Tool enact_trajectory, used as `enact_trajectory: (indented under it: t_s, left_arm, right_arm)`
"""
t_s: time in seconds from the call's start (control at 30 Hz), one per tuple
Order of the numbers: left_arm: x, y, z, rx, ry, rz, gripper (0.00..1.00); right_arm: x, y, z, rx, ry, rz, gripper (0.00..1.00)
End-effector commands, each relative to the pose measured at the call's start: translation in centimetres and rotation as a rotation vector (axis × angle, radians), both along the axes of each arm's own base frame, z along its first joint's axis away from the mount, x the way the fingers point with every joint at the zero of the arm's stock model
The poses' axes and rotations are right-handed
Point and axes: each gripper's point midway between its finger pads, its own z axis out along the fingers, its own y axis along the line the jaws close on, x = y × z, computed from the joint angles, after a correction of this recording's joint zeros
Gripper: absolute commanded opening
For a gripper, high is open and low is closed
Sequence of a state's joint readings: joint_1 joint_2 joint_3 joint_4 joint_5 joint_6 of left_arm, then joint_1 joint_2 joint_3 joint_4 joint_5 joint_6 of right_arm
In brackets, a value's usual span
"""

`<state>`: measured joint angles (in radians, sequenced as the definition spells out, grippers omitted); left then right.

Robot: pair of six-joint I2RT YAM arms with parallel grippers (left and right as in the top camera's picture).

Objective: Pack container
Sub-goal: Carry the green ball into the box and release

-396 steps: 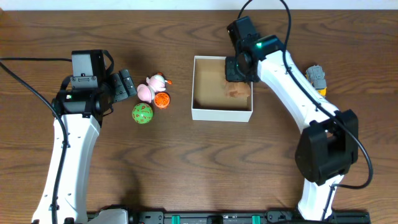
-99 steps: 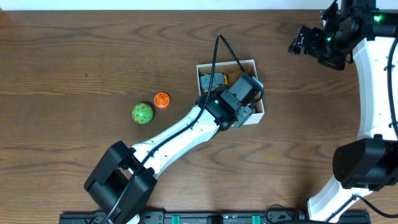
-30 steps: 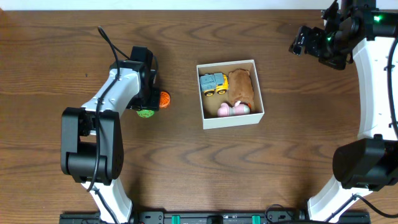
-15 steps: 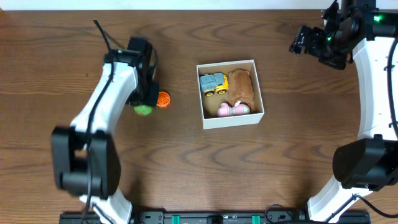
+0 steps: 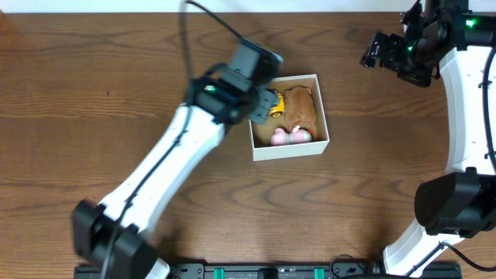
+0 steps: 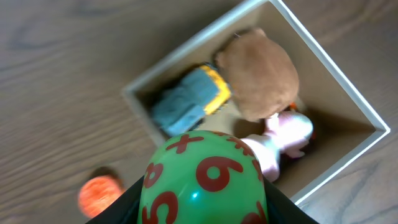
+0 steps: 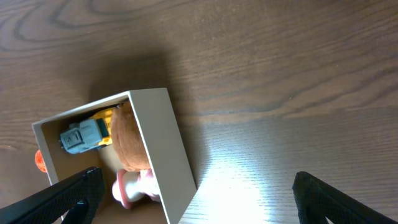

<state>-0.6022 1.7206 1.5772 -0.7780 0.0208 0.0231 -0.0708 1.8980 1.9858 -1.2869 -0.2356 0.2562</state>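
The container (image 5: 291,147) is a white low-walled box holding a blue and yellow truck (image 6: 186,102), a brown plush (image 6: 258,78) and a pink toy (image 6: 286,134). My left gripper (image 5: 260,102) hangs over the container's left edge, shut on a green ball with red numbers (image 6: 202,180). In the overhead view the ball is hidden under the gripper. My right gripper (image 5: 386,53) stays high at the back right, open and with nothing in it. In the right wrist view the container (image 7: 165,143) lies below and to the left.
A small orange ball (image 6: 96,193) lies on the wooden table left of the container; my left arm hides it from overhead. The left arm (image 5: 170,167) stretches diagonally from the front left to the container.
My left arm lifted the green ball from beside the orange ball and swung right to the container's left edge. The right arm has risen away from the container and opened its gripper.
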Motion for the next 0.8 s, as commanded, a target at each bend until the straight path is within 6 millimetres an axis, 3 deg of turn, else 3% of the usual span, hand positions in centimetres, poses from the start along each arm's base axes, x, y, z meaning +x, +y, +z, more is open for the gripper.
enact_trajectory:
  t_s: [0.0, 0.17, 0.3, 0.33, 0.4, 0.5, 0.77]
  left_arm:
    - [-0.3, -1.7, -3.7, 0.043, 0.062, -0.031, 0.32]
    - [-0.5, -2.3, -8.2, 0.108, 0.144, -0.042, 0.34]
    - [-1.0, -1.9, -9.3, 0.136, 0.183, -0.042, 0.52]
    - [-1.1, -1.8, -9.3, 0.140, 0.187, -0.042, 0.62]
    - [-1.2, -1.6, -9.0, 0.140, 0.187, -0.040, 0.79]
    - [-1.2, -1.3, -8.2, 0.131, 0.176, -0.035, 0.90]
    - [-0.3, 1.1, -2.3, 0.070, 0.060, 0.024, 0.96]
  right_arm:
    - [-0.1, 0.3, -0.5, 0.000, 0.016, 0.008, 0.99]
    - [-0.2, 0.3, -0.5, 0.000, 0.020, 0.009, 0.99]
    - [-0.2, 0.2, -0.5, -0.003, 0.020, 0.008, 0.99]
    - [-0.2, 0.2, -0.5, -0.003, 0.020, 0.008, 0.99]
    - [-0.2, 0.2, -0.5, -0.003, 0.019, 0.008, 0.99]
    - [-0.2, 0.2, -0.5, -0.003, 0.019, 0.008, 0.99]
    - [-0.2, 0.2, -0.5, -0.003, 0.019, 0.008, 0.99]
